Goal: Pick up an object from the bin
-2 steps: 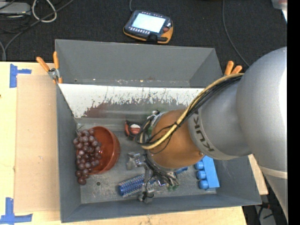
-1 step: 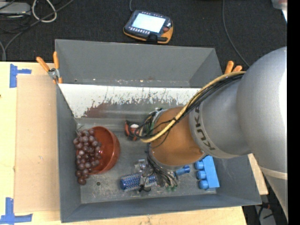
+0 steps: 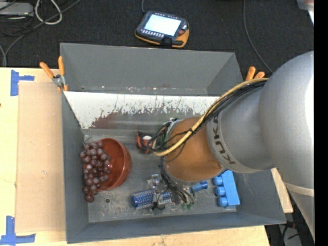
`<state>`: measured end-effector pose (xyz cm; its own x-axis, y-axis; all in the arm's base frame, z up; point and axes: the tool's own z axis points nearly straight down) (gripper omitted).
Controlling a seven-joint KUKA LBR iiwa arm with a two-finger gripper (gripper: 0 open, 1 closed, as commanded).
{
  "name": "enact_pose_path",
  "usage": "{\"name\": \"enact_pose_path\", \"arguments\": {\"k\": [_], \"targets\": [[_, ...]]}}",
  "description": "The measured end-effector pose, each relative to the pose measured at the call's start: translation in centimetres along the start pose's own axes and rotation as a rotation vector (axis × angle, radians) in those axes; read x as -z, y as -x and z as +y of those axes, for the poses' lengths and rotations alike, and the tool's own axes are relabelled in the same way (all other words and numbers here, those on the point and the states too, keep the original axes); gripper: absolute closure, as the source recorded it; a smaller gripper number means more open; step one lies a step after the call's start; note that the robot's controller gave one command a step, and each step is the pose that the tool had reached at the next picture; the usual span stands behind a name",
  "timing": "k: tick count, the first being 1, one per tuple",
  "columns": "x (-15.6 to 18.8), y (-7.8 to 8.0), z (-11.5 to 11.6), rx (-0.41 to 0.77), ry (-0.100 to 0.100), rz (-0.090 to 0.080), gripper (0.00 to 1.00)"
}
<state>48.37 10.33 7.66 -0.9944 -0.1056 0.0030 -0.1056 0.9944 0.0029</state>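
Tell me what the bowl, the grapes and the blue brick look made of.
Bowl: probably plastic, smooth reddish-brown with a soft sheen.
Grapes: likely fake, plastic or rubber, evenly round dull dark beads.
Brick: likely moulded plastic, uniform bright blue with round studs.

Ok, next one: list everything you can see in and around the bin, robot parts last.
bin: one, grey, centre
bowl: one, red-brown, bin floor left
grapes: one bunch, dark red-purple, at the bowl's left edge
bristly piece: one, blue, front middle, by the wrist
studded block: one, blue, front right
small cylinder: one, blue, left of the block
small item: one, dark reddish, mid floor, kind unclear
pendant: one, black-orange, screen lit, beyond the bin
arm: one, silver-grey, from the right
wrist cover: one, orange, low over floor middle
cables: bundle, yellow and black, along the arm
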Motion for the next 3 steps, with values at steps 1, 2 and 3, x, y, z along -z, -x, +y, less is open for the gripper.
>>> {"name": "enact_pose_path", "arguments": {"k": [1, 2, 3], "targets": [[2.5, -0.2, 0.0, -0.001, 0.000, 0.006, 1.00], [6.1, -0.4, 0.0, -0.002, -0.001, 0.013, 1.00], [9.8, -0.2, 0.0, -0.002, -0.001, 0.009, 1.00]]}}
